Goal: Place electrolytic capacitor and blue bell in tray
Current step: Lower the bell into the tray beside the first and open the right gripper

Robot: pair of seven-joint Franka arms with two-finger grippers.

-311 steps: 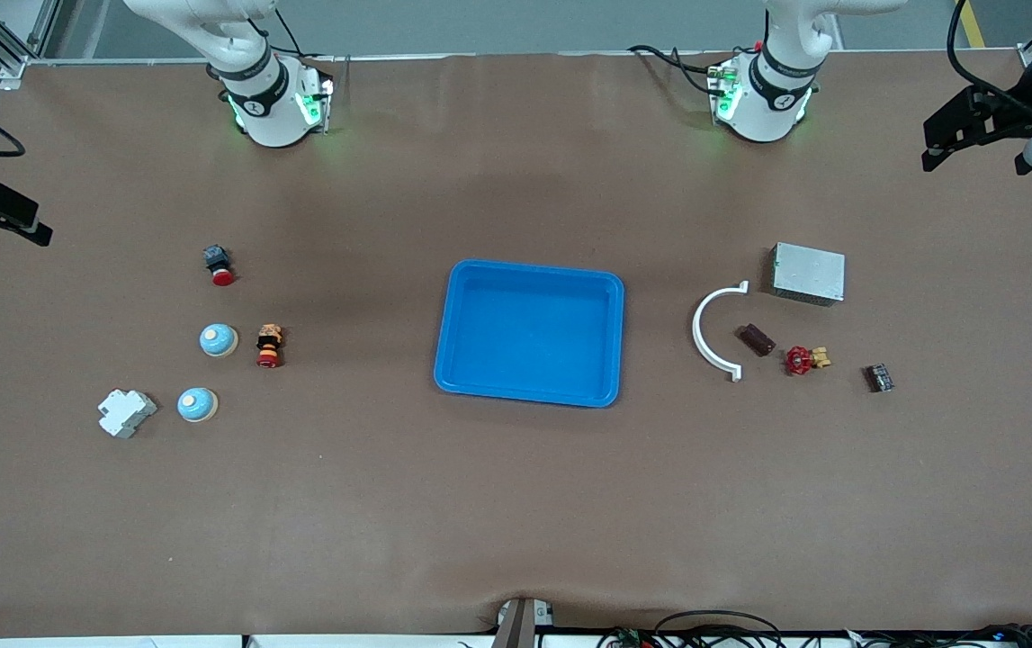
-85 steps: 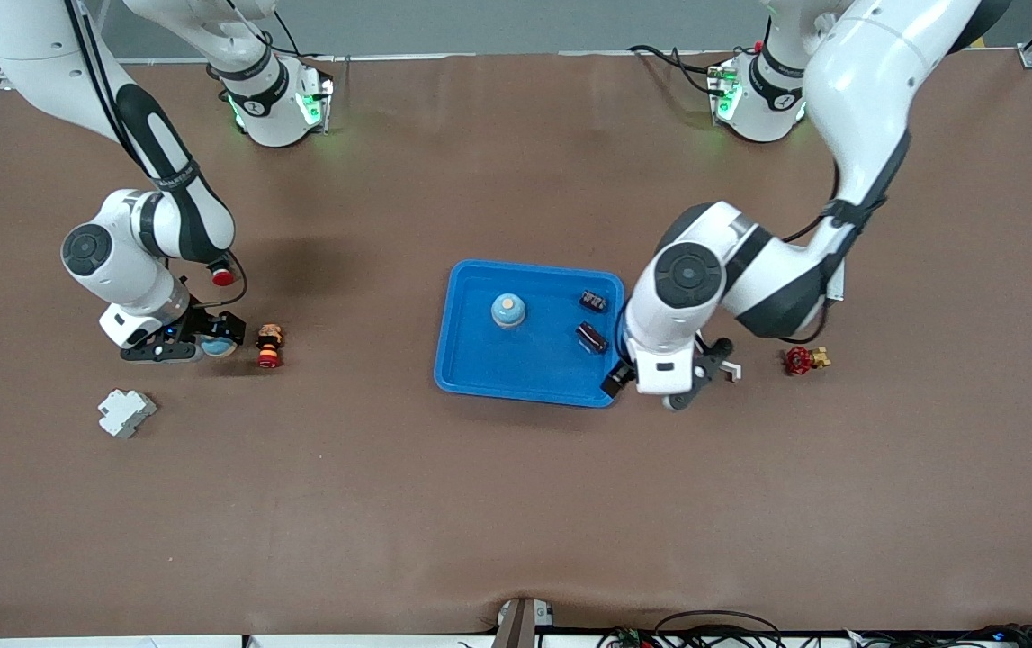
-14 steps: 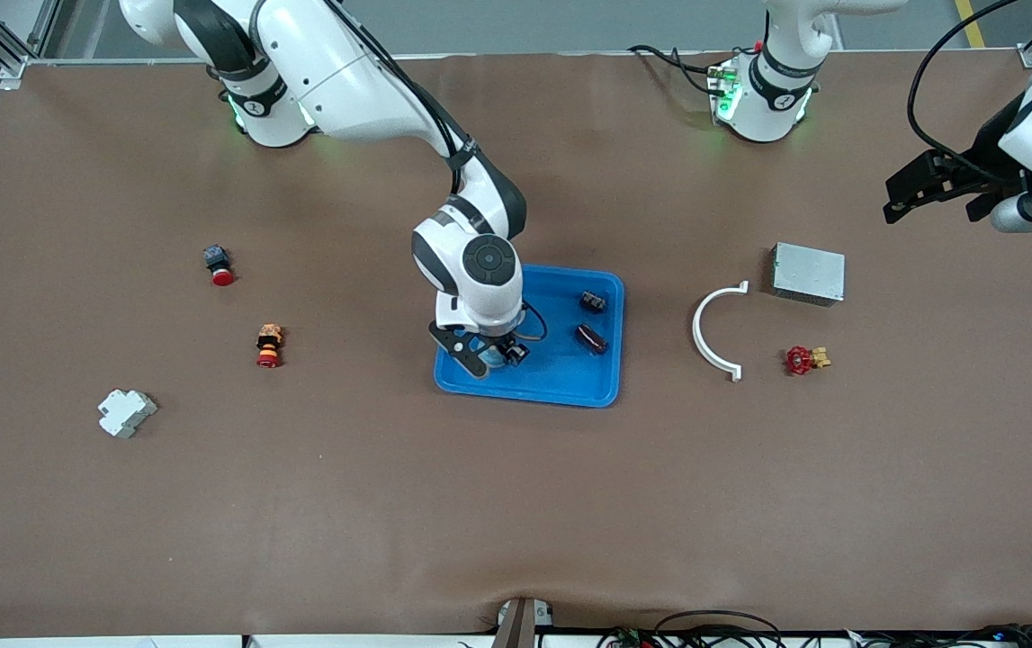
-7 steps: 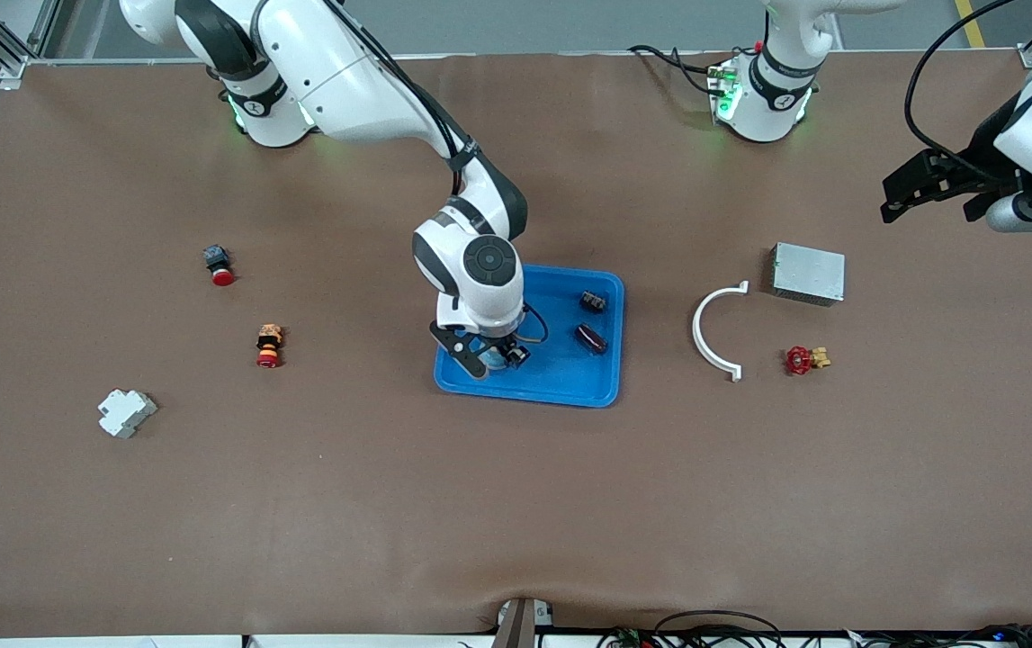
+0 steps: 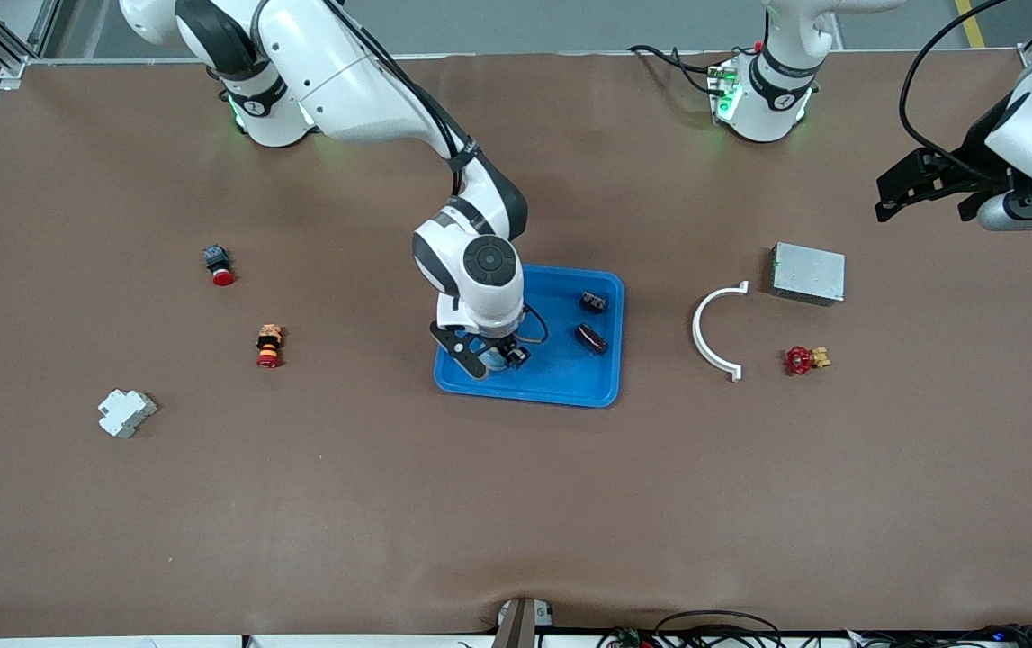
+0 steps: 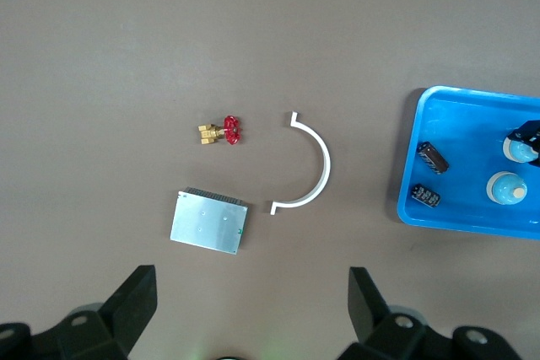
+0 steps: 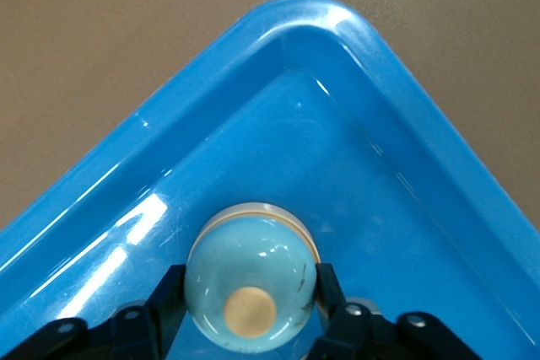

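The bright-blue tray (image 5: 560, 396) lies mid-table. My right gripper (image 5: 491, 355) is low in the tray's corner nearest the front camera, toward the right arm's end. Its fingers (image 7: 329, 292) press both sides of a pale blue bell (image 7: 251, 284) that rests on the tray floor (image 7: 295, 18). A second blue bell (image 6: 511, 187) stands free in the tray (image 6: 407, 183), hidden under the right wrist in the front view. A dark cylindrical electrolytic capacitor (image 5: 591, 337) and a smaller black one (image 5: 594, 301) lie in the tray toward the left arm's end. My left gripper (image 5: 920, 184) hangs open and empty, waiting over the left arm's end of the table.
A white curved piece (image 5: 713, 328), a grey metal box (image 5: 808, 273) and a red valve (image 5: 801, 360) lie toward the left arm's end. A red push button (image 5: 220, 268), an orange-red button (image 5: 269, 346) and a white block (image 5: 126, 412) lie toward the right arm's end.
The right gripper stays low in the tray corner with the bell between its fingers. The left gripper has drifted a little toward the middle of the table.
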